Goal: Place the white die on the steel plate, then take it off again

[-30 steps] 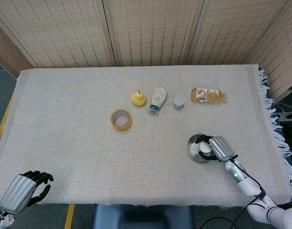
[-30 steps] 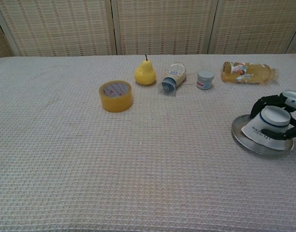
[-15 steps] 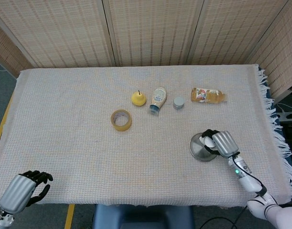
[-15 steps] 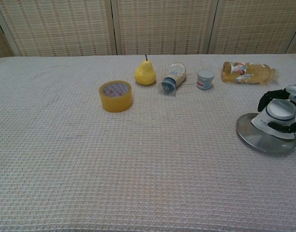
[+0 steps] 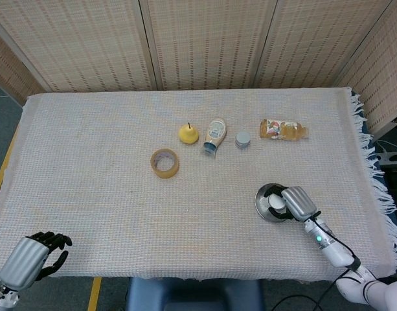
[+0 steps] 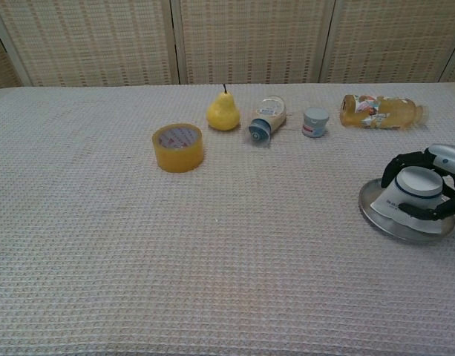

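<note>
Right hand (image 6: 429, 191) grips the white die (image 6: 414, 189) from behind and from the sides, dark fingers (image 6: 424, 211) curled round it. The die sits low over the steel plate (image 6: 375, 215), its base at or just above the plate surface; contact cannot be confirmed from either view. In the head view the right hand (image 5: 298, 203) covers the plate's right rim, with the die (image 5: 276, 203) showing as a pale patch inside the plate (image 5: 263, 197).

Change over the last second: half a second ago the die was lifted and drawn toward the plate's far right edge; now it is back down nearer the centre, much as it was a second ago. The plate itself has shifted slightly on the table (image 6: 212, 252) between frames.

Reading: the hand has not let go, so the placing half of the task is probably not yet complete; the die needs a clean release before removal counts.

Left hand (image 5: 31, 258) hovers at the near left table edge, fingers curled in, holding nothing, unchanged.
</note>
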Available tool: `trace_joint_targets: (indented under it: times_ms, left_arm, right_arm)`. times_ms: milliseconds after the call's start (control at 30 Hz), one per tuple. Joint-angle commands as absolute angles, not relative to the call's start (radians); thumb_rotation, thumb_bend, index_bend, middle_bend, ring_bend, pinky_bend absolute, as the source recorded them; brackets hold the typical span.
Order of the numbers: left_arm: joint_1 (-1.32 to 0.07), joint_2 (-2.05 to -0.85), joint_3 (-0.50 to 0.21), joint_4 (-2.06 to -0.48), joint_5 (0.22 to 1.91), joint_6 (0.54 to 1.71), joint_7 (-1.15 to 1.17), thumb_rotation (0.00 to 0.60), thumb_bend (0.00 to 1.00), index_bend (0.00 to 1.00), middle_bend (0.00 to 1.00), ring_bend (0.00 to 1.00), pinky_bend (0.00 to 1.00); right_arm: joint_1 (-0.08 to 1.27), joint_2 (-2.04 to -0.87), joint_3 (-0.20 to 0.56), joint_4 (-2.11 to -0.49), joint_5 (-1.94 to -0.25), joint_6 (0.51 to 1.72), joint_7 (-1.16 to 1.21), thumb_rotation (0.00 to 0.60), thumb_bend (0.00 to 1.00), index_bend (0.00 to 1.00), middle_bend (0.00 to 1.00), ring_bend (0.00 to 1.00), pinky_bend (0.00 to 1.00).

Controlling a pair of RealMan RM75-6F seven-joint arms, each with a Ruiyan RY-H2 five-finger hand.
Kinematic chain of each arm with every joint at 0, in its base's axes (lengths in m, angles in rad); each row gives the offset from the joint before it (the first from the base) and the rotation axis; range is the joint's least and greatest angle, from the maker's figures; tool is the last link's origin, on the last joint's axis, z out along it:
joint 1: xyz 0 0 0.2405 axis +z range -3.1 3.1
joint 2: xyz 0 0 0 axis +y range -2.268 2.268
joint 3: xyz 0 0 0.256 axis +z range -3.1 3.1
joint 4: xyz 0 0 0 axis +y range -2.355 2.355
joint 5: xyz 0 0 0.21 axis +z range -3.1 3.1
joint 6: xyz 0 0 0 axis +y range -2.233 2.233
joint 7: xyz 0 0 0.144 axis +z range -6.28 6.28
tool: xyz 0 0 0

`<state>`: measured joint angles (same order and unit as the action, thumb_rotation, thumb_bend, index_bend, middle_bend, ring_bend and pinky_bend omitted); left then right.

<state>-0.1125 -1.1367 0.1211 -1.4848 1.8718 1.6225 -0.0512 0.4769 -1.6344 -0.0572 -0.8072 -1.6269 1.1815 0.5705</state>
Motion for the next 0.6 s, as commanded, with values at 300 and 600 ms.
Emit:
trace_joint_targets:
  times_ms: [300,600]
  left_arm:
    - [-0.113,-1.139,0.122,-1.485,1.873,1.619,-0.044,0.6,0.43,0.47,0.56,0.54,0.66]
    - [-0.113,-1.139,0.123,-1.486,1.873,1.617,-0.04,0.6,0.43,0.47,0.56,0.54,0.65]
  right_arm:
    - [0.47,-1.716,-0.023,-0.603,-1.611,1.235,0.534,0.6,0.27,0.62,0.57,0.5,0.8]
    - [0.455,-1.65,-0.031,-0.727,-1.647,1.346,0.573,0.6,0.27,0.62,0.57,0.5,0.8]
